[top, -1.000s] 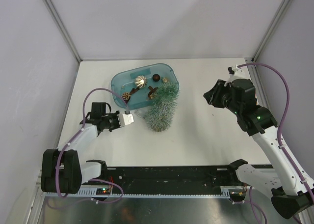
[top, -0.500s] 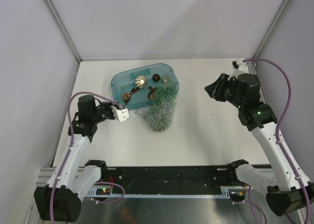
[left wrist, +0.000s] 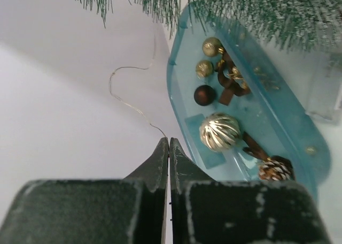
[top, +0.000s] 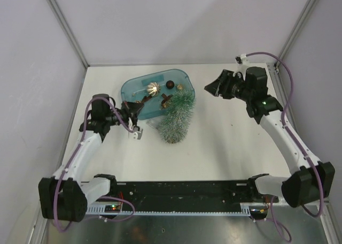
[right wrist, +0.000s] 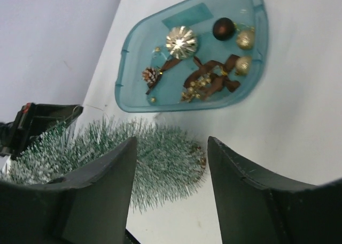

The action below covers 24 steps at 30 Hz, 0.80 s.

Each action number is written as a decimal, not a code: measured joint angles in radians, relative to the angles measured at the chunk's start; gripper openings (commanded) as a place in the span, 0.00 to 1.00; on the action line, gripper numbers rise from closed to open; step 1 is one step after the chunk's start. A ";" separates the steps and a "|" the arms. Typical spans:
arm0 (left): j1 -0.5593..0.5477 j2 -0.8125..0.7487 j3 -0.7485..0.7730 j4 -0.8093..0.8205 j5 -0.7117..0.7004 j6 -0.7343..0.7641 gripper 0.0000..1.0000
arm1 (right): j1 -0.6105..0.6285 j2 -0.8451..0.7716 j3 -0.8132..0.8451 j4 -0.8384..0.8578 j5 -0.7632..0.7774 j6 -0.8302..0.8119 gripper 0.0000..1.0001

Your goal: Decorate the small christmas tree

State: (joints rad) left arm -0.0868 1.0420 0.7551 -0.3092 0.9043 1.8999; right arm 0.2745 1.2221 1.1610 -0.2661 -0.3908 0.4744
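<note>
Left wrist: left gripper pinches wire; right gripper spread (tree standing).

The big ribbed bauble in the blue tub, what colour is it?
The ribbed bauble is shiny pale gold, best seen in the left wrist view.

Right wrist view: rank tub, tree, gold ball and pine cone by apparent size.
1. tub and tree: unsure, the tree is nearer and partly hidden
2. gold ball
3. pine cone
</note>
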 measured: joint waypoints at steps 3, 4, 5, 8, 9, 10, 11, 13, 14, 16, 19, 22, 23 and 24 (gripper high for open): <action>-0.012 0.081 0.038 0.042 0.052 0.037 0.00 | 0.000 0.082 0.040 0.072 -0.073 0.001 0.63; -0.016 0.106 0.052 0.056 0.070 0.043 0.00 | 0.000 0.109 0.057 0.086 -0.096 0.001 0.63; -0.019 0.132 0.067 0.069 0.084 0.049 0.00 | 0.001 0.144 0.081 0.108 -0.121 0.002 0.63; -0.024 0.199 0.107 0.107 0.127 0.061 0.00 | 0.008 0.266 0.174 0.178 -0.189 0.003 0.64; -0.024 0.214 0.116 0.119 0.137 0.064 0.00 | 0.010 0.307 0.207 0.195 -0.208 0.003 0.64; -0.024 0.230 0.127 0.129 0.152 0.065 0.00 | 0.014 0.345 0.240 0.209 -0.225 0.004 0.64; -0.024 0.244 0.137 0.142 0.165 0.066 0.00 | 0.018 0.383 0.274 0.221 -0.241 0.004 0.64; -0.025 0.272 0.158 0.163 0.192 0.066 0.00 | 0.029 0.447 0.332 0.243 -0.270 0.010 0.64; -0.026 0.283 0.168 0.171 0.203 0.068 0.00 | 0.035 0.481 0.367 0.249 -0.287 0.016 0.64; -0.029 0.301 0.185 0.179 0.217 0.069 0.00 | 0.050 0.552 0.443 0.272 -0.324 0.027 0.65; -0.037 0.320 0.205 0.192 0.231 0.072 0.00 | 0.075 0.639 0.550 0.283 -0.372 0.030 0.65; -0.042 0.325 0.214 0.196 0.238 0.073 0.00 | 0.103 0.718 0.673 0.256 -0.422 0.020 0.65; -0.043 0.327 0.216 0.196 0.241 0.073 0.00 | 0.112 0.738 0.711 0.239 -0.437 0.012 0.65; -0.043 0.327 0.218 0.197 0.245 0.073 0.00 | 0.121 0.760 0.755 0.214 -0.450 -0.002 0.65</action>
State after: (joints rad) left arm -0.1303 1.3693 0.9730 -0.1123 1.1488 1.9728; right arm 0.3954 1.9823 1.9163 -0.0517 -0.8410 0.4728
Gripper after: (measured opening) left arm 0.008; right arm 0.646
